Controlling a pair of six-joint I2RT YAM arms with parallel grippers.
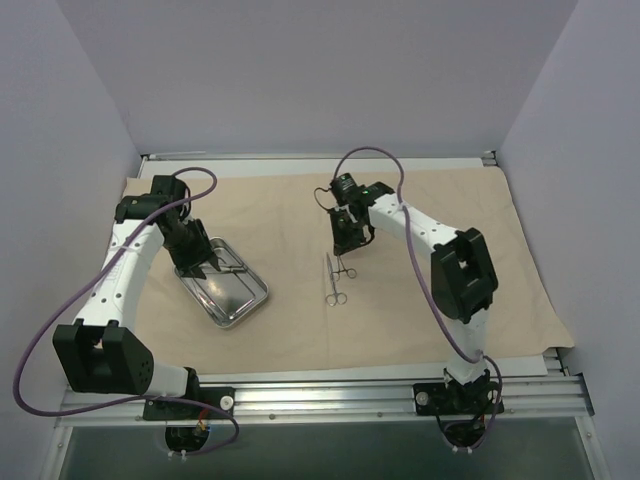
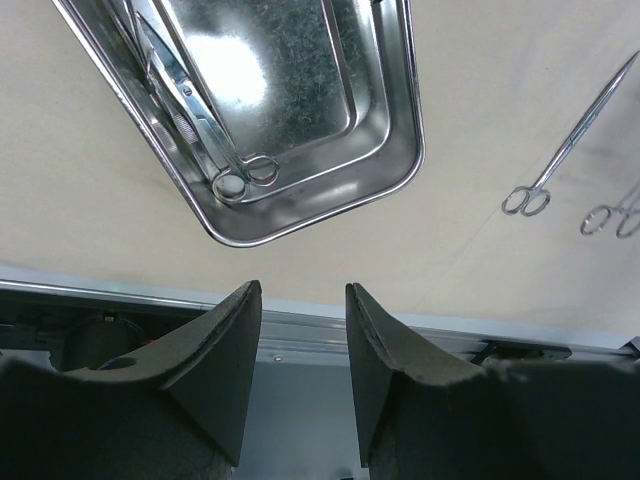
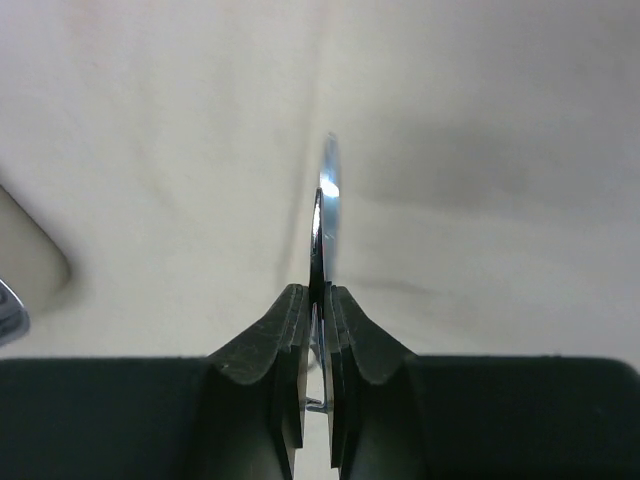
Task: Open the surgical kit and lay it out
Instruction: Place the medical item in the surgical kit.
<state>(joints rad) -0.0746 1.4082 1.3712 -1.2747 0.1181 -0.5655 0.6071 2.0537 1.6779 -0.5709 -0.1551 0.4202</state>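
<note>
The beige cloth wrap point(image 1: 440, 300) lies spread flat over the table. The steel tray point(image 1: 240, 292) sits on its left part, with a few ring-handled instruments point(image 2: 205, 130) lying along one side of the tray point(image 2: 300, 80). My left gripper point(image 1: 196, 264) is over the tray's far-left end; in the left wrist view it point(image 2: 300, 292) is open and empty. My right gripper point(image 1: 347, 240) is shut on a slim steel instrument point(image 3: 327, 215), seen edge-on, held above the cloth at mid-table. One ring-handled instrument lies on the cloth just in front of it.
The laid-out instrument and the held one also show in the left wrist view, one point(image 2: 565, 150) beside the other point(image 2: 612, 215), to the right of the tray. A metal rail point(image 1: 320, 395) runs along the table's near edge. Grey walls close in the back and both sides.
</note>
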